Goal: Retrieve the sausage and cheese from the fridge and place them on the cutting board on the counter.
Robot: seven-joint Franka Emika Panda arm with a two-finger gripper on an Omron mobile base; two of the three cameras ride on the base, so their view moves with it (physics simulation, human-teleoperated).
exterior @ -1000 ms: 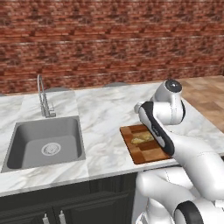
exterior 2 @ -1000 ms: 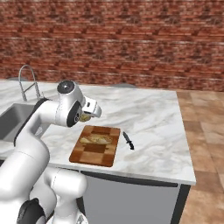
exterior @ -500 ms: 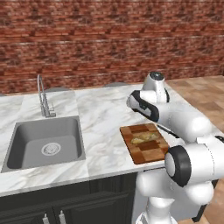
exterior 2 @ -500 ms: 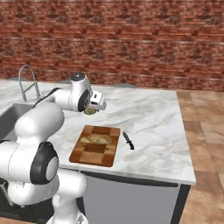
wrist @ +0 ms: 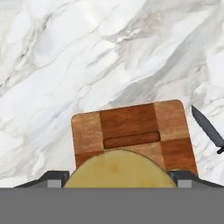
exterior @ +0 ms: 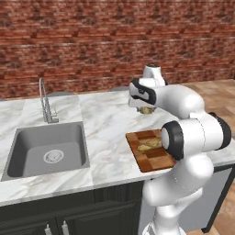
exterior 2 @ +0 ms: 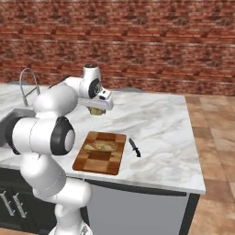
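On your desk [exterior: 105,124] the cutting board [exterior: 153,158] lies at the front edge, to the right of the sink [exterior: 46,149]. The faucet [exterior: 45,101] stands behind the sink, and the brick wall [exterior: 92,41] runs behind everything. A knife [exterior 2: 134,148] lies on the desk just beside the board's right side. The end effector [exterior 2: 97,110] hangs above the desk behind the board, with the cheese [wrist: 120,168] between its fingertips

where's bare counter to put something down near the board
Bare marble lies between the sink and the cutting board, behind the board toward the brick wall, and right of the knife. The board itself already carries a pale item, and the tool hangs near its back edge.
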